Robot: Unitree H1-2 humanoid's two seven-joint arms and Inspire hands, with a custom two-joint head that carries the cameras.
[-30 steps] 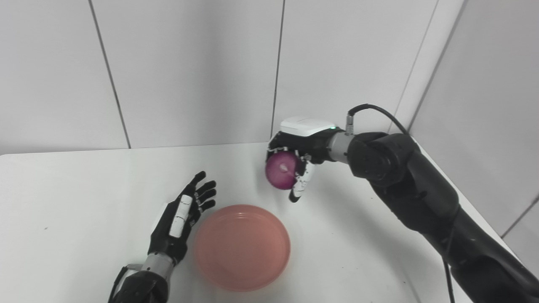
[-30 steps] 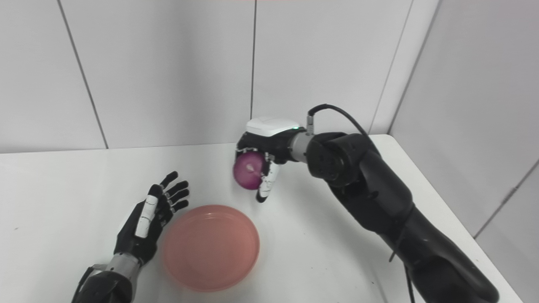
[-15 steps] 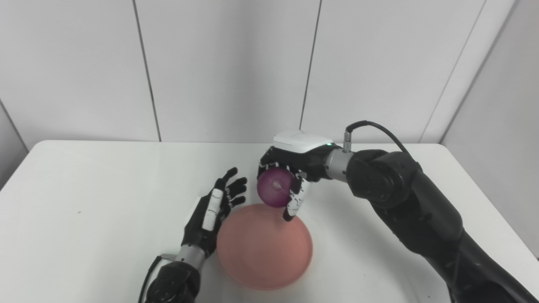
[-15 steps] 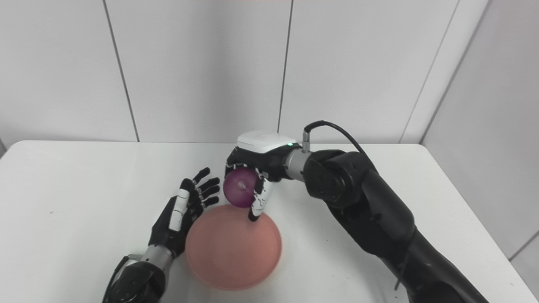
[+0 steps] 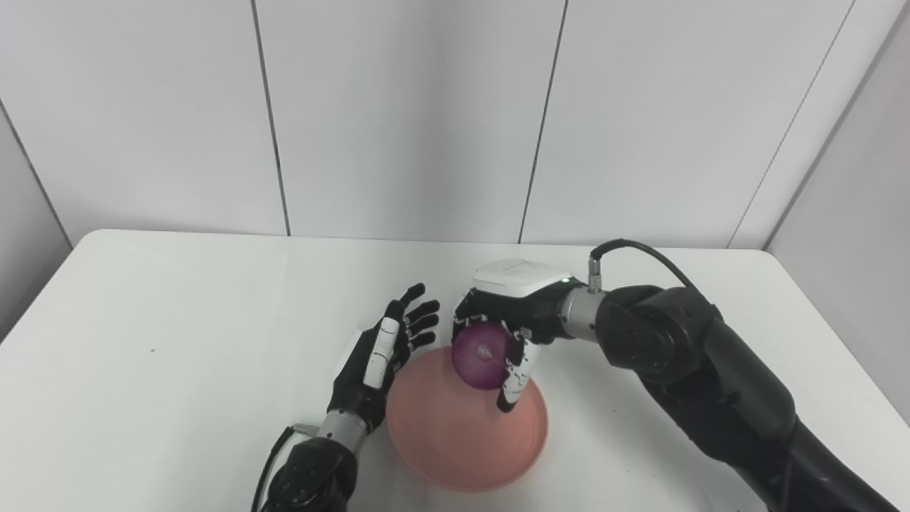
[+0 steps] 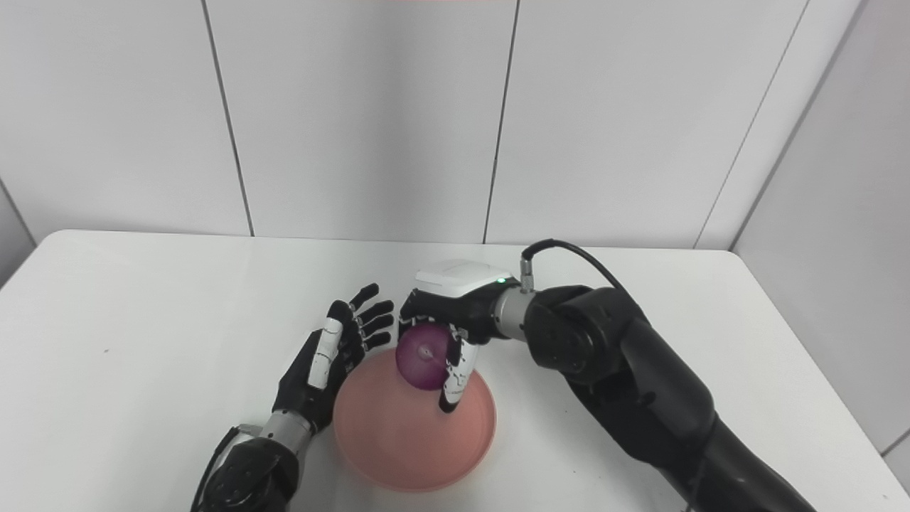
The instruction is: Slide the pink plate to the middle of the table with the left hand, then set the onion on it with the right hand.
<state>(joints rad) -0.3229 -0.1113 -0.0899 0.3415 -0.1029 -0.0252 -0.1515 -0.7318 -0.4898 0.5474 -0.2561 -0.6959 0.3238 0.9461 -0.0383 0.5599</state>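
Note:
The pink plate [image 5: 455,444] lies on the white table [image 5: 178,341], near the front middle. My left hand [image 5: 380,359] is open, fingers spread, standing against the plate's left rim. My right hand [image 5: 508,320] is shut on the purple onion [image 5: 482,364] and holds it over the far part of the plate, just above it. The same scene shows in the right eye view: plate [image 6: 405,448], onion [image 6: 423,366], left hand [image 6: 330,363], right hand [image 6: 455,306].
White panelled walls close the table's far side and right side. A black cable [image 5: 640,249] loops off my right wrist. My right forearm [image 5: 711,384] crosses the table's right front.
The camera has shifted, showing more of the table. My right hand has carried the onion from beyond the plate's far rim to over the plate and lower. The left hand stays by the plate's rim.

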